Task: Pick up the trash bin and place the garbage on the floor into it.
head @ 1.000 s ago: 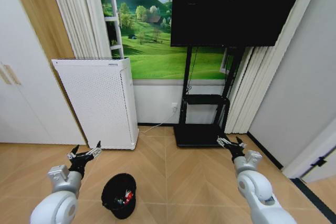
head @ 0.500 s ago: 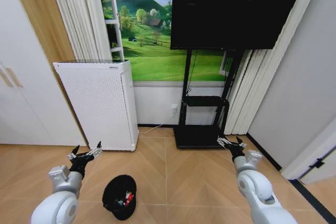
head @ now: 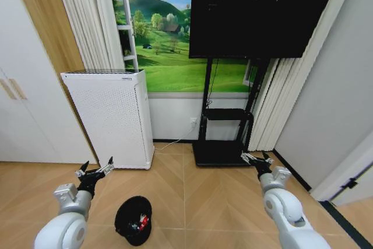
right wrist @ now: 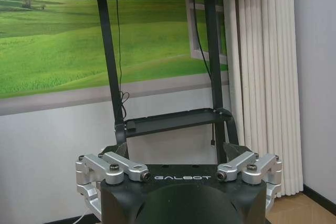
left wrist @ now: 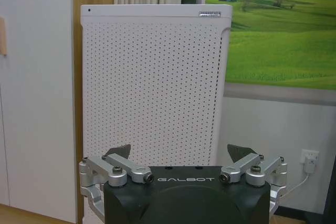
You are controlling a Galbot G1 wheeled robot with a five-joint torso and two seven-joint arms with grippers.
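Garbage (head: 140,221) inside trash bin (head: 133,220)

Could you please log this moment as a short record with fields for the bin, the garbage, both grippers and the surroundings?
trash bin: black trash bin standing on the wood floor, between the arms
garbage: red and white litter inside the bin
left gripper: left gripper open, empty, held above the floor facing the white perforated appliance
right gripper: right gripper open, empty, facing the TV stand
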